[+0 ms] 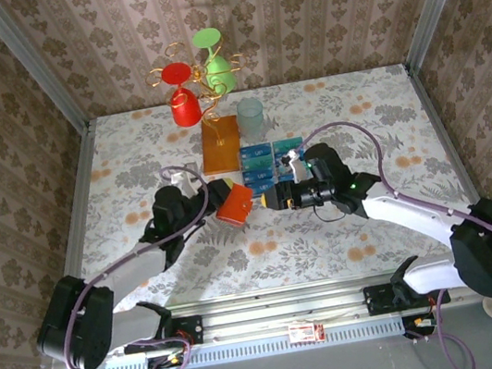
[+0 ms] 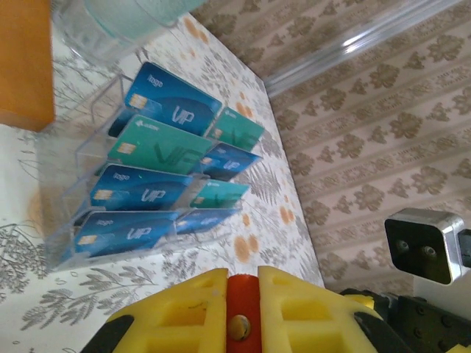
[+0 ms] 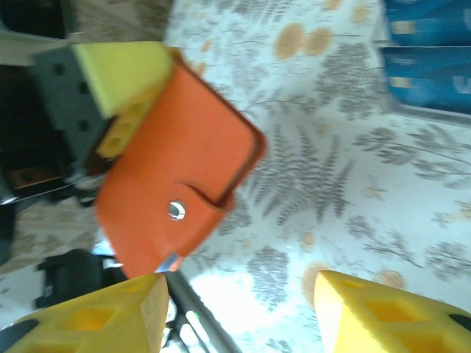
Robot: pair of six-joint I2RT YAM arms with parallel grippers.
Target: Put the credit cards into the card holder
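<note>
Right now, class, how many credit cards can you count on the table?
8 credit cards, all in the clear tiered rack: two columns of four, side by side. More may hide behind them.

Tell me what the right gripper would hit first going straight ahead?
Probably the wallet, clamped by the left gripper just ahead of the open right gripper; the gap is hard to judge.

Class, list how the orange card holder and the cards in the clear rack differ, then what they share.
Colour: the holder is orange-red, the cards blue or teal. Support: the holder is clamped in the left gripper, the cards stand in a rack. The holder has a snap, the cards print. Both are flat.
</note>
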